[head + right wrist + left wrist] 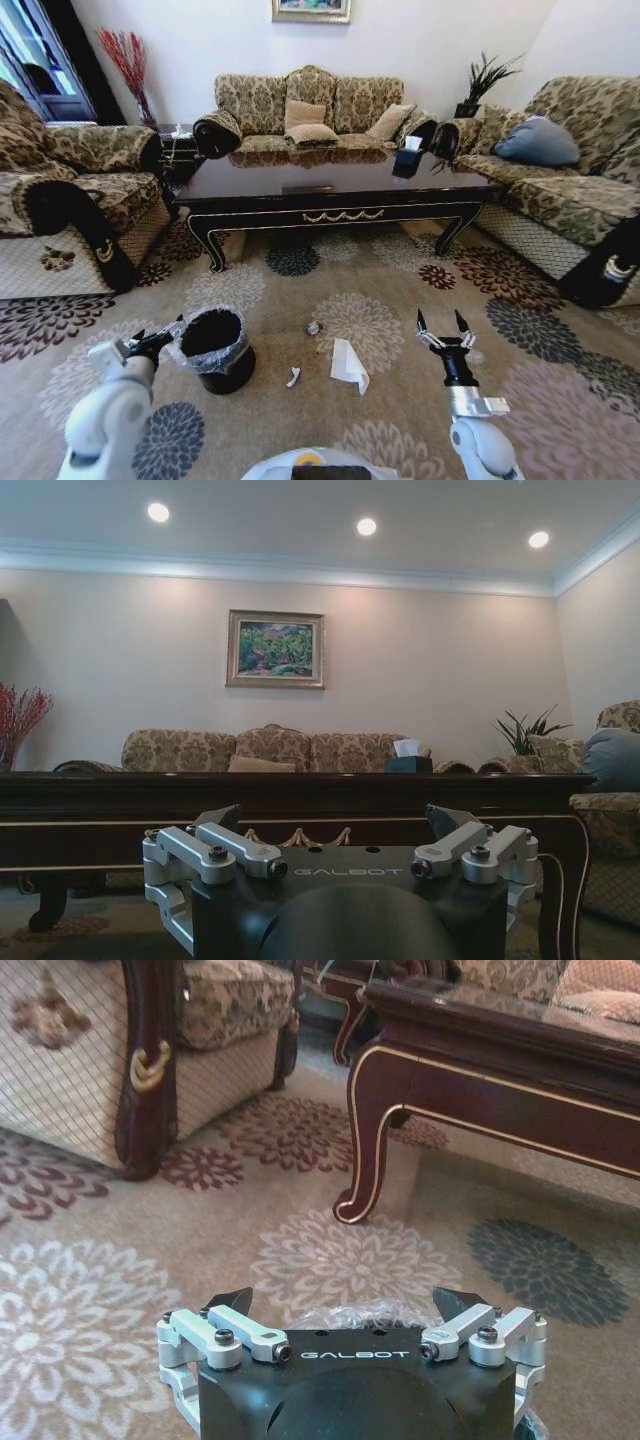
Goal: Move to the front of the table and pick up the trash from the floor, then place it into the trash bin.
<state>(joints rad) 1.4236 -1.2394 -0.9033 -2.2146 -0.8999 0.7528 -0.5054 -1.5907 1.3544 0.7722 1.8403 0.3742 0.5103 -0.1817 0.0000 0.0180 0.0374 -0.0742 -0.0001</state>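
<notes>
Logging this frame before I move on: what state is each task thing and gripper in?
trash bin: upright on the carpet, clear liner around its rim.
white tissue: crumpled on the carpet, untouched.
white scrap: on the carpet beside the bin.
dark round bit: on the carpet.
left gripper: open, at the bin's rim.
right gripper: open, empty.

I see a beige carpet [400,290] with grey, maroon and navy flower patterns, a glossy near-black table [330,185] with gold scrollwork, a black trash bin [222,352] with clear liner, and white crumpled tissue [348,364].
</notes>
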